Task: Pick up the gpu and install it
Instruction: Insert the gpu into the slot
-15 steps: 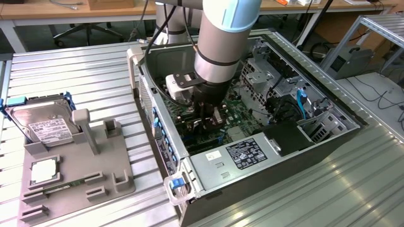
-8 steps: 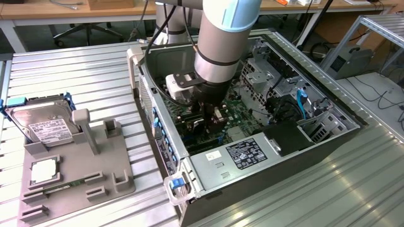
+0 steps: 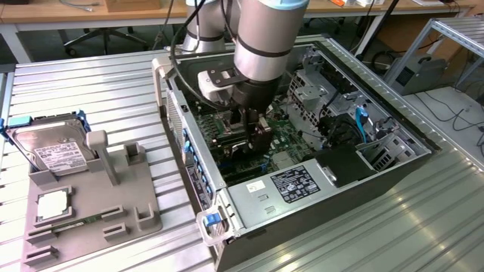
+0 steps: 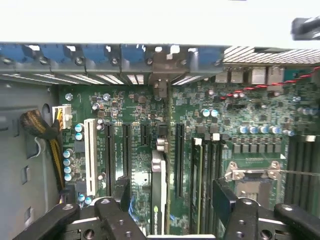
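Between fingers [image 4: 122, 192], spread wide apart: gpu [image 4: 158, 192] edge-on, upright in slot on board [image 4: 250, 107], bracket toward blue latches [image 4: 100, 54]. Gripper [image 4: 172, 200] clear either side of card, not clamping. Judgement: card looks seated; lift straight, avoid snagging top edge. Case [image 3: 378, 175] walls further out.

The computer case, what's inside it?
Inside the computer case lies a green motherboard with the gpu standing edge-up in a slot. The open pincer hangs right above it. The arm hides part of the board.
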`<state>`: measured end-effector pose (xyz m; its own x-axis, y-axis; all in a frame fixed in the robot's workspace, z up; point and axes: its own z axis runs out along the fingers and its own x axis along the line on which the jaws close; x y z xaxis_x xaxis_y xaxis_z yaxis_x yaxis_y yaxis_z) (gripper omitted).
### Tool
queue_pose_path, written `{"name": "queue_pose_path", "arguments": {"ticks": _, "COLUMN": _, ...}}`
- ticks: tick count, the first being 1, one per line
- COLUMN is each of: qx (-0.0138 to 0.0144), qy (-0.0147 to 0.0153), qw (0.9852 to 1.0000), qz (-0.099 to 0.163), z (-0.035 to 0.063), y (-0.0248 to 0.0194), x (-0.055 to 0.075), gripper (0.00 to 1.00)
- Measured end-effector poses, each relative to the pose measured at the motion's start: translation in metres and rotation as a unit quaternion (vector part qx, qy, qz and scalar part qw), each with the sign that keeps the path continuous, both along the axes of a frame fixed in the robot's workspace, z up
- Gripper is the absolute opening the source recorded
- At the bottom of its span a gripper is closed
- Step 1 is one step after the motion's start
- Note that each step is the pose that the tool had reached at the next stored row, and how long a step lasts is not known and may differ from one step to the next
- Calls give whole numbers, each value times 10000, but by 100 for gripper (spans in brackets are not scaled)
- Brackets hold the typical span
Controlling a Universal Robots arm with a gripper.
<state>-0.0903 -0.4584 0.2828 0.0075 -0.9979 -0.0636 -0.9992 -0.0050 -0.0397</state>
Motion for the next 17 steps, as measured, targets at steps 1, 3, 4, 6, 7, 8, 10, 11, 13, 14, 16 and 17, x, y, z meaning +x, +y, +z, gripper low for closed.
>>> {"name": "queue_pose_path", "arguments": {"ticks": 1, "qx": 0, "qy": 0, "qw": 10000, "qz": 0, "z": 51, "y": 8, "x": 0, "gripper": 76}}
{"name": "queue_pose_path", "arguments": {"ticks": 3, "qx": 0, "qy": 0, "qw": 10000, "qz": 0, "z": 109, "y": 20, "x": 0, "gripper": 76}}
{"name": "queue_pose_path", "arguments": {"ticks": 4, "qx": -1, "qy": 0, "qw": 10000, "qz": 0, "z": 124, "y": 24, "x": 0, "gripper": 76}}
{"name": "queue_pose_path", "arguments": {"ticks": 6, "qx": -3, "qy": 0, "qw": 10000, "qz": 1, "z": 142, "y": 31, "x": 0, "gripper": 76}}
{"name": "queue_pose_path", "arguments": {"ticks": 7, "qx": -3, "qy": 0, "qw": 10000, "qz": 0, "z": 142, "y": 31, "x": 0, "gripper": 76}}
{"name": "queue_pose_path", "arguments": {"ticks": 8, "qx": -3, "qy": 0, "qw": 10000, "qz": 0, "z": 143, "y": 32, "x": 0, "gripper": 76}}
{"name": "queue_pose_path", "arguments": {"ticks": 10, "qx": -6, "qy": 1, "qw": 10000, "qz": 0, "z": 152, "y": 32, "x": 0, "gripper": 76}}
{"name": "queue_pose_path", "arguments": {"ticks": 11, "qx": -5, "qy": 0, "qw": 10000, "qz": 0, "z": 185, "y": 33, "x": 0, "gripper": 76}}
{"name": "queue_pose_path", "arguments": {"ticks": 13, "qx": -4, "qy": 0, "qw": 10000, "qz": 0, "z": 246, "y": 35, "x": 0, "gripper": 76}}
{"name": "queue_pose_path", "arguments": {"ticks": 14, "qx": -4, "qy": 0, "qw": 10000, "qz": 0, "z": 315, "y": 39, "x": 0, "gripper": 76}}
{"name": "queue_pose_path", "arguments": {"ticks": 16, "qx": -4, "qy": 0, "qw": 10000, "qz": 0, "z": 360, "y": 43, "x": 0, "gripper": 76}}
{"name": "queue_pose_path", "arguments": {"ticks": 17, "qx": -3, "qy": -1, "qw": 10000, "qz": 0, "z": 359, "y": 44, "x": 0, "gripper": 76}}
